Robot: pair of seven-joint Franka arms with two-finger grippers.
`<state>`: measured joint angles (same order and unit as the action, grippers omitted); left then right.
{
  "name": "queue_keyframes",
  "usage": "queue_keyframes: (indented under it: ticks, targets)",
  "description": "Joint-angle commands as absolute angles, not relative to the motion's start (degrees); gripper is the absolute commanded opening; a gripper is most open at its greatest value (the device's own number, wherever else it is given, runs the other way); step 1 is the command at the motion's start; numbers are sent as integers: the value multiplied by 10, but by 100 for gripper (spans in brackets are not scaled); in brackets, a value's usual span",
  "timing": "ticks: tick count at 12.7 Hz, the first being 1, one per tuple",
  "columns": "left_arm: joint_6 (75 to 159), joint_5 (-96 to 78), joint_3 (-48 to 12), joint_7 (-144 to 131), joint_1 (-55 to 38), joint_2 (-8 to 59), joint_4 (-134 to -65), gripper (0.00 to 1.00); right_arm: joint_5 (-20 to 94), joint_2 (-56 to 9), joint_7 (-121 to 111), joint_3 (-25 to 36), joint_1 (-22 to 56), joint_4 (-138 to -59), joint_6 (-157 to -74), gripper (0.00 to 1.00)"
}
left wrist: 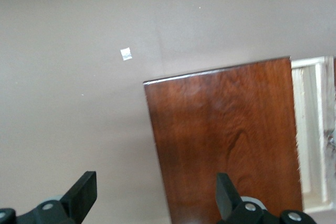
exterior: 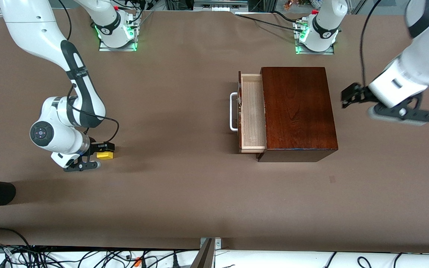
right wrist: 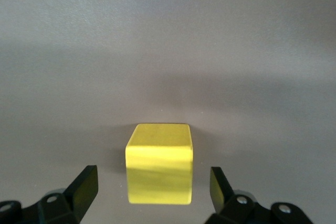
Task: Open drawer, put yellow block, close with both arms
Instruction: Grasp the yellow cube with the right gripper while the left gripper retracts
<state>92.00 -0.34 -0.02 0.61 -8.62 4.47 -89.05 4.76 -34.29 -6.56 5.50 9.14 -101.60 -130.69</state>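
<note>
No legible text, seemingly.

The left gripper (left wrist: 155, 195) hangs in the air with its two black fingers (left wrist: 84, 190) spread wide apart, nothing between them. One fingertip is over the bare brown table (left wrist: 79, 51), the other over the glossy dark wooden box (left wrist: 226, 145). The box's edge runs under the gap between the fingers. Past the box's end away from the hand, the drawer (left wrist: 315, 129) stands pulled out, its pale wood tray showing. A small white speck (left wrist: 126, 54) lies on the table ahead of the fingers, apart from the box.
</note>
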Motion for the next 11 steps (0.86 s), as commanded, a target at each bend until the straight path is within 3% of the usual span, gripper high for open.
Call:
queue_keyframes:
  ticks: [1,4,7,11]
  targets:
    - [983,-11,-5,29,-57,-32,-1002,100,59,-343,-63,54,90,-1021,-1319,94]
    - [1002,-10,-4,33,-44,-66,-1039,100,59,-345,-66,54,89,-1021,-1319,85]
    - [925,-11,-4,39,-43,-40,-991,100,59,-345,-69,54,88,-1021,-1319,72]
    - [929,-10,-4,31,-41,-28,-976,100,59,-345,-70,54,88,-1021,-1319,62]
